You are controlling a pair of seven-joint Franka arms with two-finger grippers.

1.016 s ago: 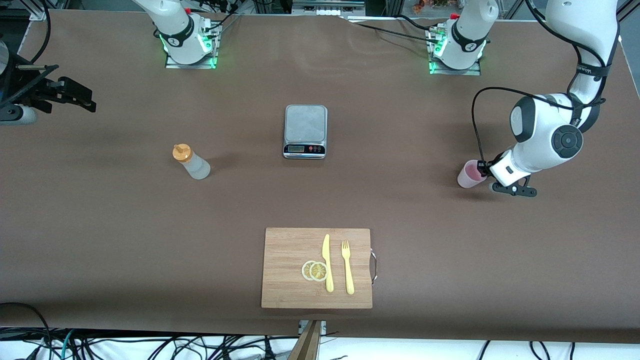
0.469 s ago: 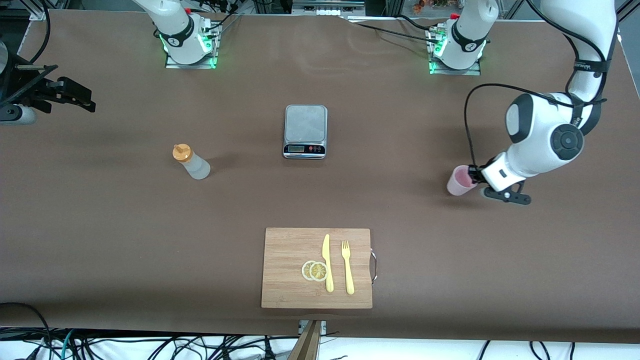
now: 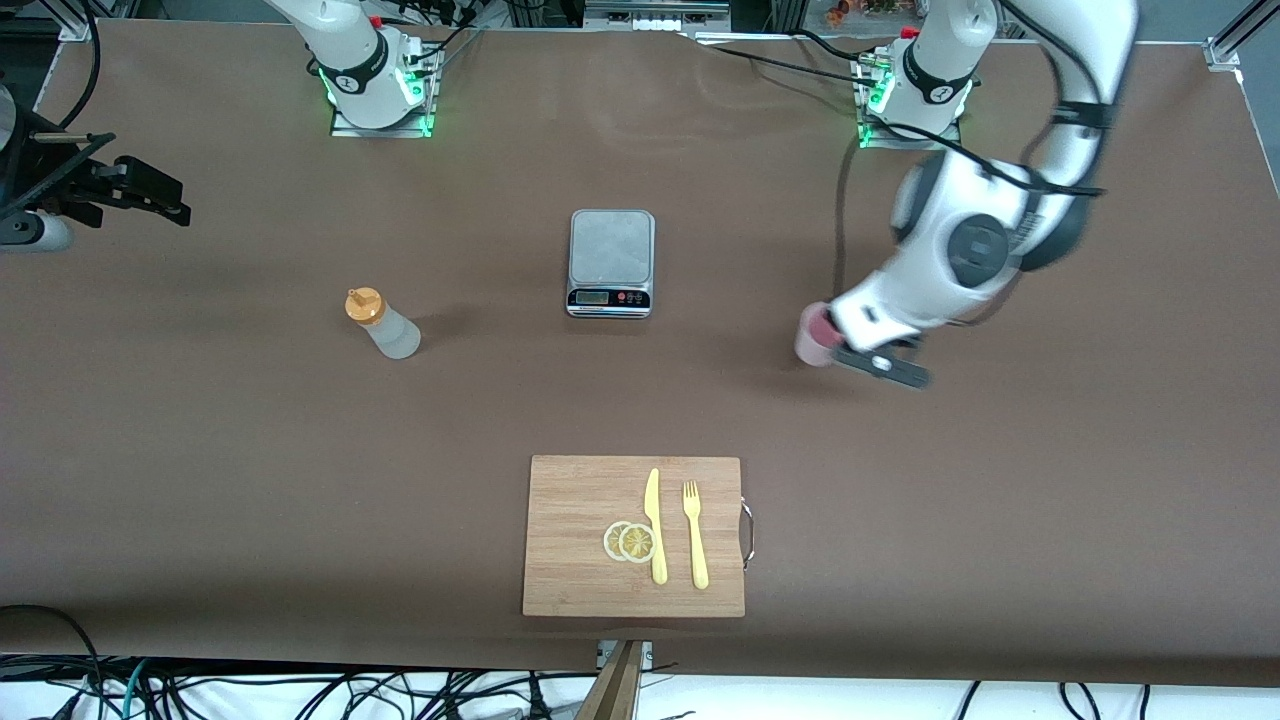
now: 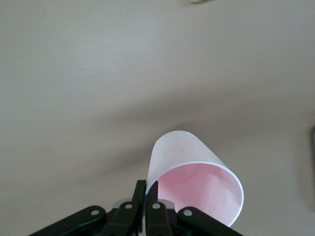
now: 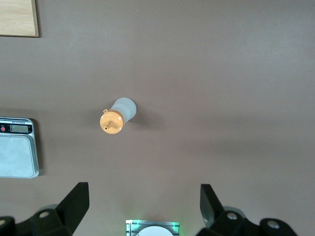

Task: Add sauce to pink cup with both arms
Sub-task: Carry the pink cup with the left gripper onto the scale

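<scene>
My left gripper point(image 3: 828, 338) is shut on the rim of the pink cup point(image 3: 810, 344), one finger inside the wall and one outside. It holds the cup tilted over bare table between the scale and the left arm's end. In the left wrist view the cup point(image 4: 179, 150) shows its pale pink inside, with the fingertips point(image 4: 140, 189) pinching the rim. The sauce bottle point(image 3: 383, 326), frosted white with an orange cap, stands on the table toward the right arm's end and appears in the right wrist view point(image 5: 118, 116). My right gripper point(image 3: 150, 190) waits open and empty, high over that end point(image 5: 142, 196).
A grey scale point(image 3: 611, 250) sits mid-table, also at the edge of the right wrist view point(image 5: 17, 157). Nearer the front camera lies a wooden cutting board point(image 3: 570, 500) with a yellow knife point(image 3: 654, 525), a fork point(image 3: 694, 535) and two lemon slices point(image 3: 630, 542).
The left arm has carried the pink cup from the left arm's end toward the middle of the table, closer to the scale. The right arm has not moved.
</scene>
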